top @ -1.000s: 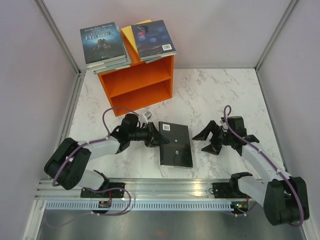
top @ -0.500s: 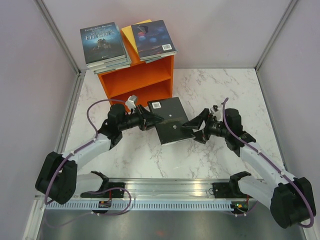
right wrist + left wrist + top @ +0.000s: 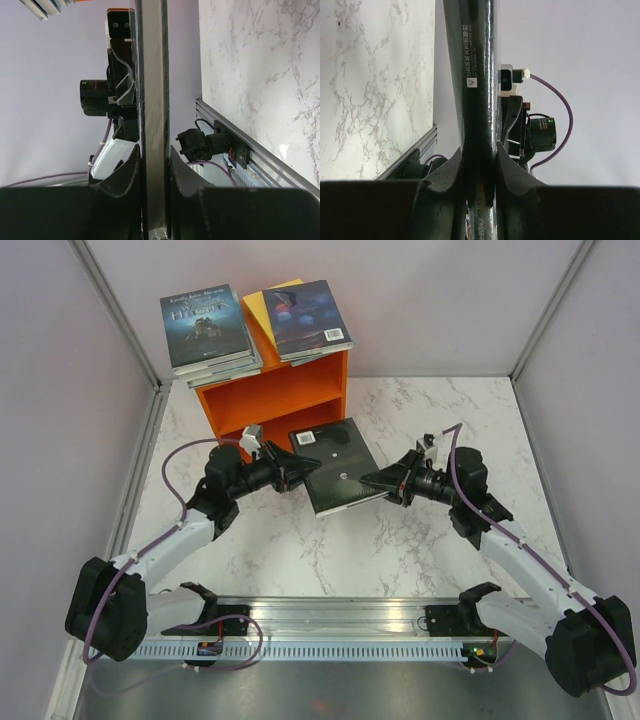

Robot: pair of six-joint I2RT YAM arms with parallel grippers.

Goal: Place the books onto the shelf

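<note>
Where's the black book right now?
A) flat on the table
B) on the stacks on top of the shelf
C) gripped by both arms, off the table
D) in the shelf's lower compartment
C: the black book is pinched at its left edge by the left gripper and at its right edge by the right gripper, in front of the orange shelf. Both wrist views show fingers clamped on its edge.

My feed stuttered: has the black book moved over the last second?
Yes: the black book has shifted away from the rail, toward the orange shelf.
</note>
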